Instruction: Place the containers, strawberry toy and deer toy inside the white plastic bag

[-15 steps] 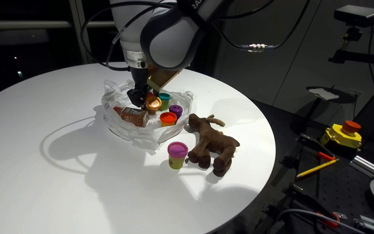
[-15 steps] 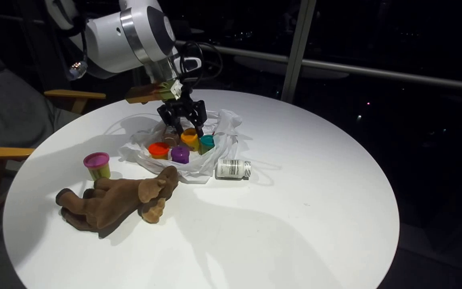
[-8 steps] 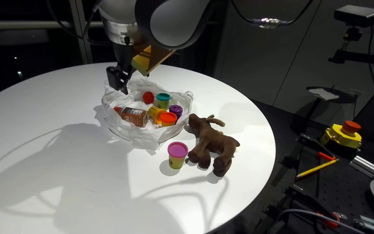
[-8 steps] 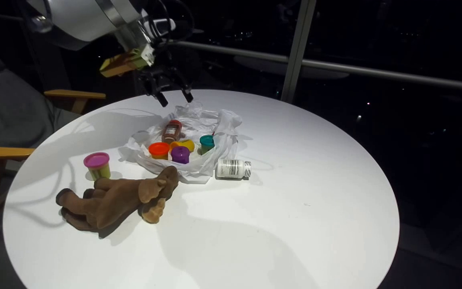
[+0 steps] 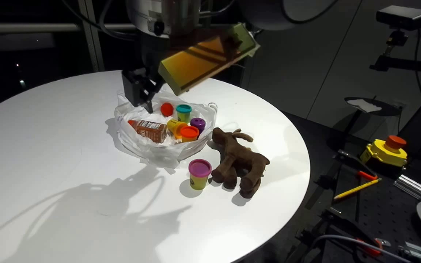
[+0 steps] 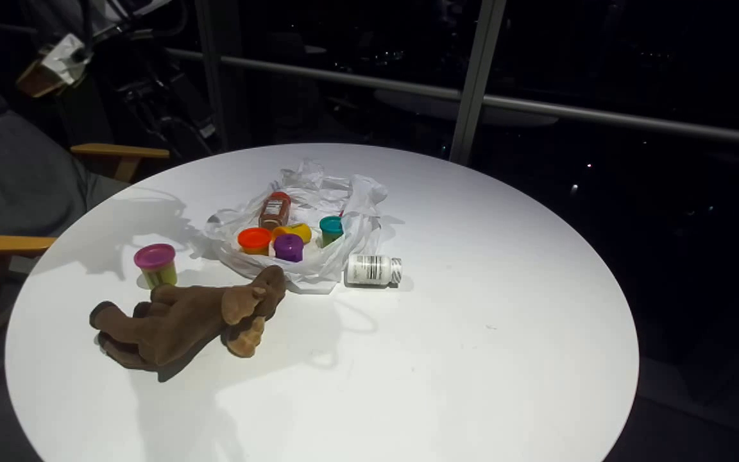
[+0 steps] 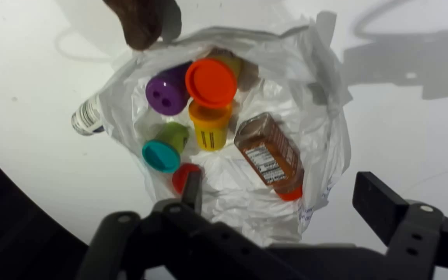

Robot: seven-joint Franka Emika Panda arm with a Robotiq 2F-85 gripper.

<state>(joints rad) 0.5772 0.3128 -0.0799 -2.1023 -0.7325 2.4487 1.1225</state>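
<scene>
My gripper [image 7: 285, 190] hangs above the white plastic bag [image 7: 317, 70], jaws wide apart with nothing between them. Inside the bag lie several containers: a purple tub [image 7: 166, 95], an orange-lidded tub [image 7: 211, 83], a yellow tub [image 7: 211, 134] on its side and a teal-lidded tub [image 7: 161, 155]. The red strawberry toy [image 5: 167, 109] is in there too, partly behind a finger in the wrist view. Outside the bag, a pink-lidded container [image 5: 199, 174] stands upright on the table. Beside it the brown deer toy [image 5: 239, 157] lies with its head close to the bag's rim.
A brown bottle with a red cap [image 7: 270, 155] lies in the bag. Against the bag's outside rests a white bottle [image 6: 371, 270] on the round table [image 6: 472, 359]. A chair armrest [image 6: 4, 244] stands by the table edge.
My gripper has let go of the yellow tub, which tipped onto its side in the bag. The arm has risen, moved away from the bag's contents and turned. Deer and pink-lidded tub stayed put.
</scene>
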